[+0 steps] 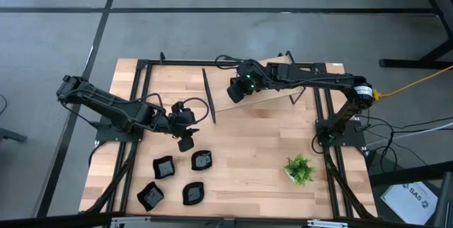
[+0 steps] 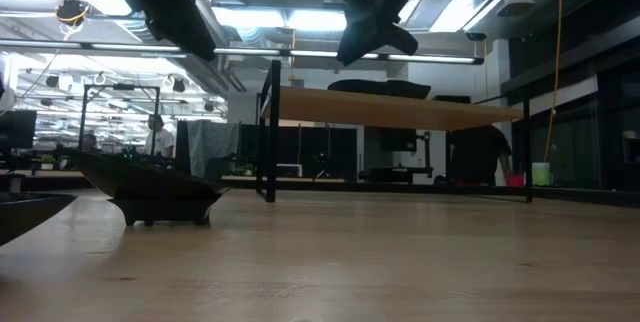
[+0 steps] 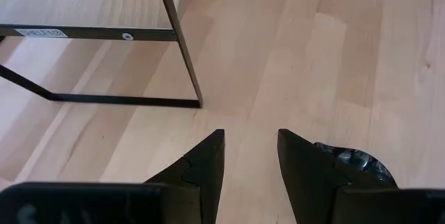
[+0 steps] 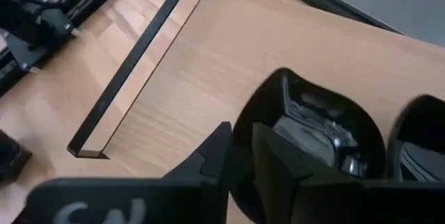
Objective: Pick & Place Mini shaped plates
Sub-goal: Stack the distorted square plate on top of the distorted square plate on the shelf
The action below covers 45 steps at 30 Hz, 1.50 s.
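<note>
High view: the right gripper (image 1: 236, 92) is hovering over the raised wooden shelf (image 1: 311, 79) at the table's far side; the left gripper (image 1: 186, 143) is hanging just above four mini black plates (image 1: 202, 161) grouped near the table's (image 1: 248, 150) front-left; a green potted plant (image 1: 300, 169) is standing well apart.

Low view: one dish (image 2: 150, 187) is sitting flat on the table; dark plates (image 2: 385, 88) are lying on the shelf; a rough lift risks sliding one off its edge.

Left wrist view: the left fingers (image 3: 201, 172) are standing released and empty; a plate (image 3: 358, 163) is peeking beside one finger; lowering blindly risks knocking it.

Right wrist view: the right fingers (image 4: 278, 161) are straddling the rim of a glossy round plate (image 4: 327, 123), slightly parted; whether they are grasping it I cannot tell; a thin glossy rim risks slipping, and the neighbouring plate (image 4: 421, 147) risks being bumped.
</note>
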Each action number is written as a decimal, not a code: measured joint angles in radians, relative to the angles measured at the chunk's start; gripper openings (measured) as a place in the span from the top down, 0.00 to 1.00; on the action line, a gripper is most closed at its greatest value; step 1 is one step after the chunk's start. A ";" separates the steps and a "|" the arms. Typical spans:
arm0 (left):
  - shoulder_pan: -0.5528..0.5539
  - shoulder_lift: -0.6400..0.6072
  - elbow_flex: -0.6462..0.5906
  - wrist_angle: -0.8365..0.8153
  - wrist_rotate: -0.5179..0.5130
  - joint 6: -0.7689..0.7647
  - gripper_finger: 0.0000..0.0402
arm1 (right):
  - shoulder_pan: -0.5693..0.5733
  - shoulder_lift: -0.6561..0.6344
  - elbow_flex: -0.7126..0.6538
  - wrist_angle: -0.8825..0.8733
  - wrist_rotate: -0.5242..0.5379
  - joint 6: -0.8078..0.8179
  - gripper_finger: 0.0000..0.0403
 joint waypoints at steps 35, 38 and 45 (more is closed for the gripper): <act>-0.022 0.000 0.000 -0.023 0.038 -0.017 0.68 | 0.440 -0.639 -0.845 0.692 -0.213 -0.605 0.84; -0.029 0.000 0.000 -0.022 0.037 -0.036 0.68 | 0.454 -0.756 -1.011 0.840 -0.213 -0.587 0.84; -0.029 0.000 0.000 -0.022 0.037 -0.100 0.68 | 0.450 -0.986 -1.284 1.025 -0.211 -0.589 0.84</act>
